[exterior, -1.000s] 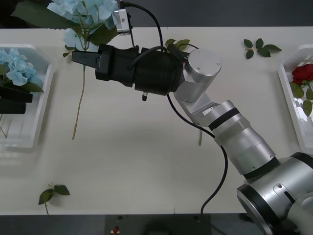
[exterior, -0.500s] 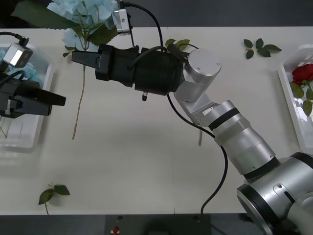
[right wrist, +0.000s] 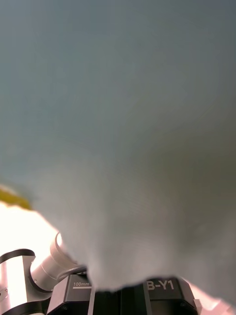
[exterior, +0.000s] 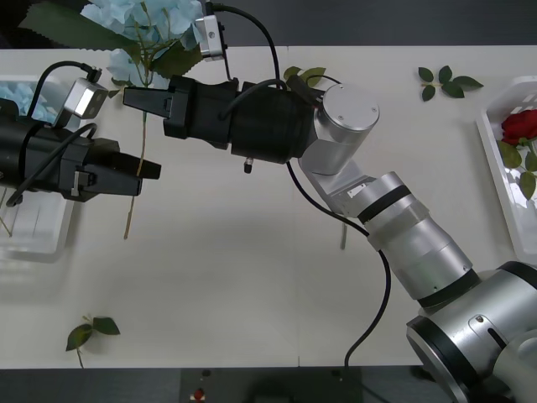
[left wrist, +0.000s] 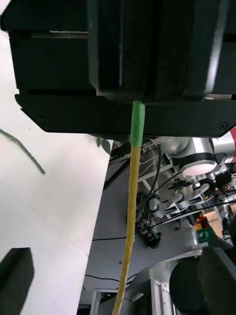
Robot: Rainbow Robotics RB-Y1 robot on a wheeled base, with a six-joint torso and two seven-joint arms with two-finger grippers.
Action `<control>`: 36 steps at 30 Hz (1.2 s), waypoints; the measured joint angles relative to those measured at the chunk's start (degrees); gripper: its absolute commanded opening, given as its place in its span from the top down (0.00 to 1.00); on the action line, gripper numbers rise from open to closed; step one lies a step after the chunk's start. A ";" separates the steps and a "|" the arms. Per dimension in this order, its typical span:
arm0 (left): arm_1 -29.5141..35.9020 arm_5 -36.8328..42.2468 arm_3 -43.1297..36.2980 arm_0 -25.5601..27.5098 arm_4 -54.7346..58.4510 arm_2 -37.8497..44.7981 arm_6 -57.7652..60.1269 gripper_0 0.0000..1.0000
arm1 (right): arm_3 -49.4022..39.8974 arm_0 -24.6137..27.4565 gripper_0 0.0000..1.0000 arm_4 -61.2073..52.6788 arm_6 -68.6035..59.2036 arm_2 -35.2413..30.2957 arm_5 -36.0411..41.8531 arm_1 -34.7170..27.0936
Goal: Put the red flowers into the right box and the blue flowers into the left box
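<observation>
We note one of the blue flowers point(exterior: 138, 34) at the table's far left edge, its pale head held up in the air past the rim and its long stem point(exterior: 134, 180) running back toward the robot well above the table point(exterior: 252, 277). The right gripper point(exterior: 138, 98) is clamped shut on that stem just below the head; in the left wrist view the stem point(left wrist: 132, 197) comes straight out from between the closed black fingers. The right arm reaches across from the robot's right side.

The left gripper point(exterior: 147, 172) hangs with its fingers on either side of the stem's middle, over the table next to the left box point(exterior: 50, 239); from the front its black fingers look close together, while its own camera has a dark fingertip at each lower corner (we cannot tell how wide the gap is). More blue bloom point(exterior: 25, 96) lies in the left box behind that arm.

In the right box point(exterior: 495, 155) rests one of the red flowers point(exterior: 520, 126). Loose leaf sprigs point(exterior: 447, 81) lie near the far edge, another point(exterior: 91, 330) near the robot.
</observation>
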 measured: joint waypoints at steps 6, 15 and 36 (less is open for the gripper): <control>-0.09 0.00 0.00 0.00 0.00 -0.01 0.00 1.00 | 0.00 0.00 1.00 0.00 0.03 0.00 0.00 0.00; -0.09 0.00 0.00 0.00 0.00 -0.01 -0.01 1.00 | 0.00 0.00 1.00 -0.01 1.48 0.00 0.00 0.00; -0.09 0.00 0.00 0.00 0.15 -0.01 -0.01 1.00 | 0.00 0.00 0.14 -0.15 1.52 0.00 -0.06 -0.03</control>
